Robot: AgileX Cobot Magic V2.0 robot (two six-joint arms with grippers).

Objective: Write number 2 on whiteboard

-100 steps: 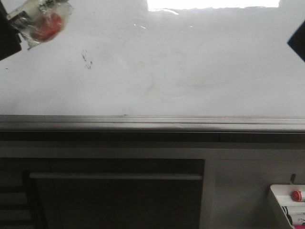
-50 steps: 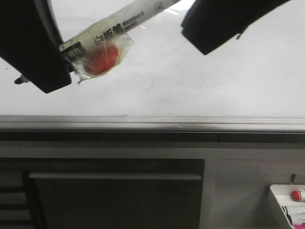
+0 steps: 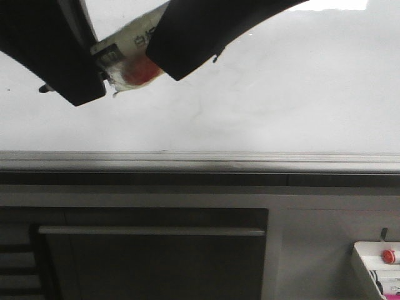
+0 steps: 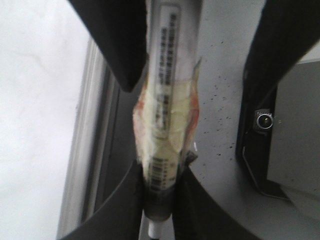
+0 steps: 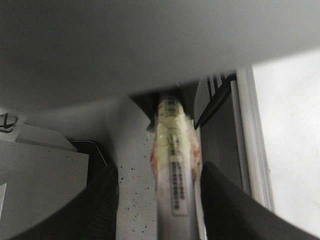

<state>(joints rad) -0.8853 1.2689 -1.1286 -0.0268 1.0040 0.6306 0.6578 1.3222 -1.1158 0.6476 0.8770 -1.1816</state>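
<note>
Showing only faint grey smears, the glossy whiteboard [image 3: 300, 87].

You see the whiteboard [image 3: 281, 94] as glossy white with faint grey smears, edged below by a grey metal rail [image 3: 200, 161], and under that a dark grey cabinet front [image 3: 150, 250] crossed by a paler grey bar. The marker [image 3: 128, 47] is white with black printed lettering and a barcode, wrapped in yellowish clear tape over an orange-red patch, and both the left gripper [image 4: 159, 200] and the right gripper [image 5: 160, 200] look black. Down in the corner you have a white tray [image 3: 362, 269] holding markers, one with a red cap [image 3: 389, 255].
</note>
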